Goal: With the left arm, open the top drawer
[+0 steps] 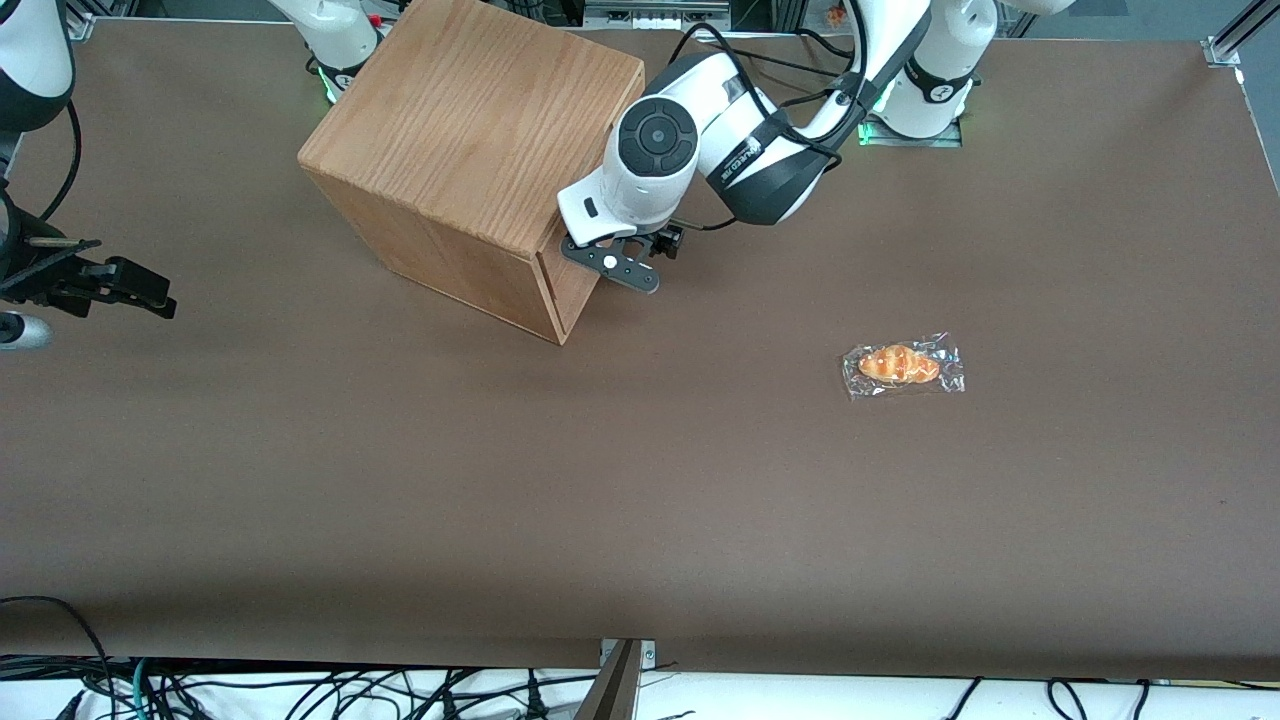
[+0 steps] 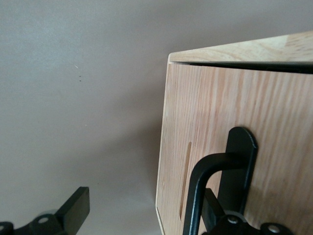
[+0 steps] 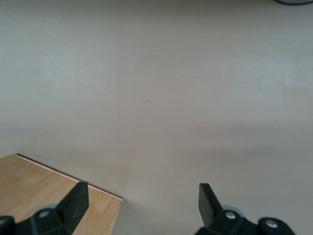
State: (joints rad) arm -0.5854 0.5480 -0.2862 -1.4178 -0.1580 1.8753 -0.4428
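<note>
We are seeing the left arm (image 1: 740,130), white with a round dark-grey joint cap, reaching down to the front of the oak-grain cabinet (image 1: 460,150) on the matte brown counter (image 1: 640,500). Its end effector (image 1: 612,262) is sitting wide open against the top drawer (image 2: 244,122), one finger (image 2: 73,210) off the cabinet's edge, the other by the thin black bar handle (image 2: 215,171). A wrapped croissant (image 1: 902,366) is lying well apart, nearer the camera.

Wrapped pastry (image 1: 903,366) on brown table (image 1: 500,480)
</note>
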